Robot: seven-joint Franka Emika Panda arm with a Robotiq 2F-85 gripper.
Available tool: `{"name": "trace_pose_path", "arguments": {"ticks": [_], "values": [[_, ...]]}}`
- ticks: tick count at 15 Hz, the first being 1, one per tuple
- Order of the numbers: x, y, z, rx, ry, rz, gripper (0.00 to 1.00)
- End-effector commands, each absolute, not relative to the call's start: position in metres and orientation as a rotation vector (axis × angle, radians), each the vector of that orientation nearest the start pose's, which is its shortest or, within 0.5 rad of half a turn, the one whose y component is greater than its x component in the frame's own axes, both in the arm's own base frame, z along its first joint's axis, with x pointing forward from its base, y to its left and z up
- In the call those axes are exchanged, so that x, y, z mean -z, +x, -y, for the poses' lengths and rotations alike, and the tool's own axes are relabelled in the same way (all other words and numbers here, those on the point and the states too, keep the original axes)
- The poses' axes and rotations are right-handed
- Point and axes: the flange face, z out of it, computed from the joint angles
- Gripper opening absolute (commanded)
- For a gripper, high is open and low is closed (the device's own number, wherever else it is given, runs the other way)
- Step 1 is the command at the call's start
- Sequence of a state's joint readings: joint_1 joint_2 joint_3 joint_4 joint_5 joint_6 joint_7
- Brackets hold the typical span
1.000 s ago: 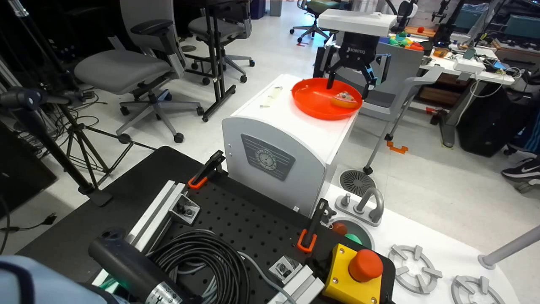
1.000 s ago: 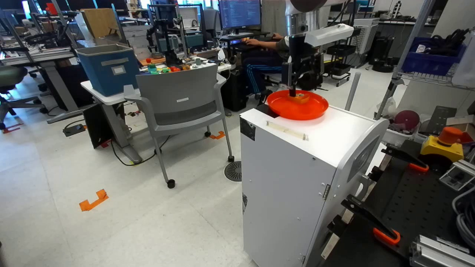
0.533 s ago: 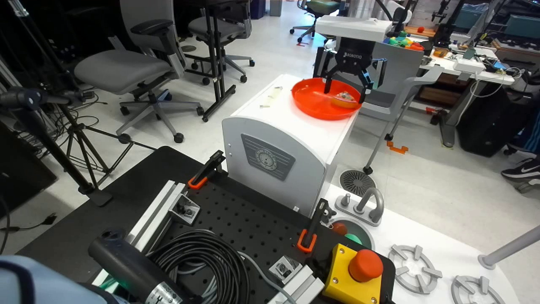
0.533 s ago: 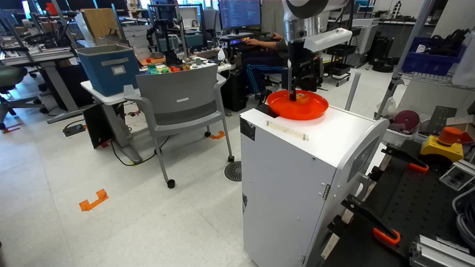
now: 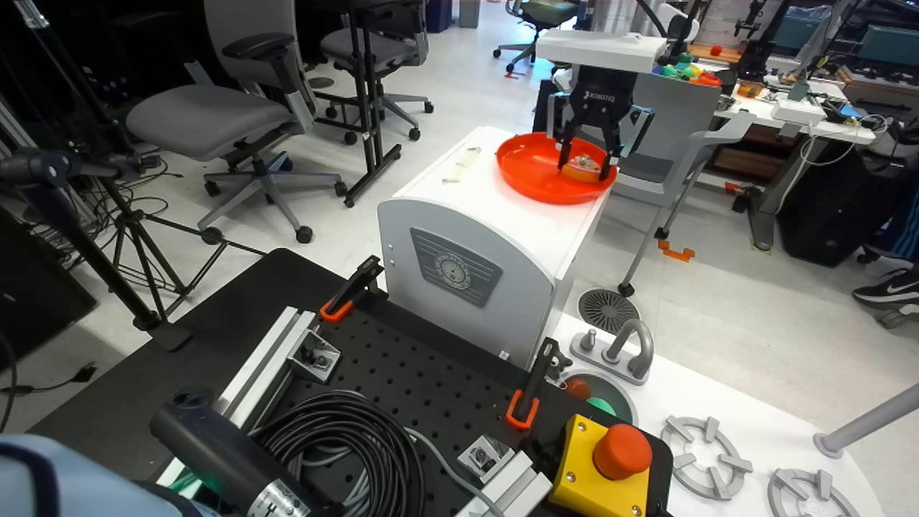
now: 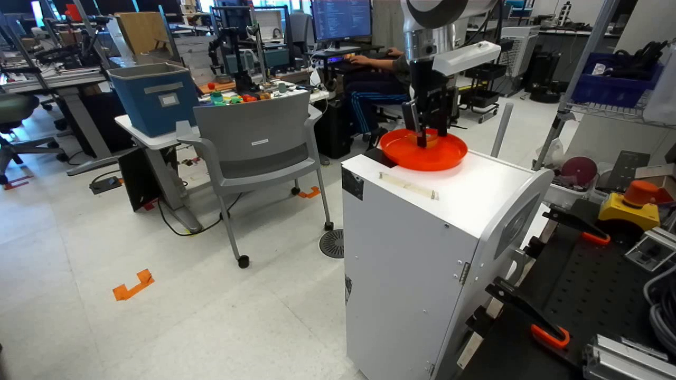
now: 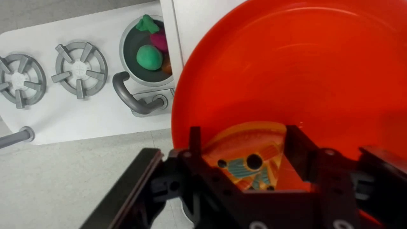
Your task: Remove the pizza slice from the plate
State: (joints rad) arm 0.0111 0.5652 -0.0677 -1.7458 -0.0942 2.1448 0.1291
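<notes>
As I look down through the wrist view, the pizza slice (image 7: pixel 249 149) sits just below the middle of the frame, inside the rim of the orange plate (image 7: pixel 286 70), which fills most of the upper right. My gripper (image 7: pixel 243 135) reaches in from the bottom edge, its fingers (image 7: pixel 195 140) standing apart, one on each side of the slice. They come right up to its two edges, yet whether they pinch it I cannot tell. Dark spots and blue-grey strips mark the slice's top; its lower end is hidden by the gripper.

At the upper left I have a sink (image 7: pixel 130 47) with a green ball (image 7: pixel 149 57) in it, a grey faucet (image 7: pixel 127 96) just below, and two burner grates (image 7: pixel 80 88) toward the left edge.

In an exterior view the plate stands above and right of centre on a white cabinet (image 5: pixel 502 215), the slice in the plate's right part between my fingertips; a yellow box with a red button (image 5: pixel 597 482) is at the lower right. In an exterior view where a grey chair (image 6: pixel 253 126) stands left of the cabinet, a fingertip covers part of the slice.
</notes>
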Motion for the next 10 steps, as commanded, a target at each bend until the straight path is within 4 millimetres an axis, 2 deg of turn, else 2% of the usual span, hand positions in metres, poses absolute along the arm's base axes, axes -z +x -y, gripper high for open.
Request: {"name": "trace_pose_path", "arguments": {"ticks": [1, 2, 3, 4, 6, 9, 10], "values": [[-0.2362, 0.6528, 0.035, -0.275, -3.264, -0.189, 0.37], [-0.2363, 0.6531, 0.0346, -0.275, -3.263, -0.188, 0.28], [-0.237, 0.6535, 0.0338, -0.273, -3.263, -0.186, 0.25], [-0.2376, 0.6538, 0.0329, -0.272, -3.263, -0.184, 0.29], [-0.2375, 0.6539, 0.0324, -0.272, -3.263, -0.182, 0.27], [-0.2366, 0.654, 0.0324, -0.272, -3.264, -0.183, 0.33], [-0.2368, 0.6544, 0.0324, -0.269, -3.265, -0.184, 0.52]]}}
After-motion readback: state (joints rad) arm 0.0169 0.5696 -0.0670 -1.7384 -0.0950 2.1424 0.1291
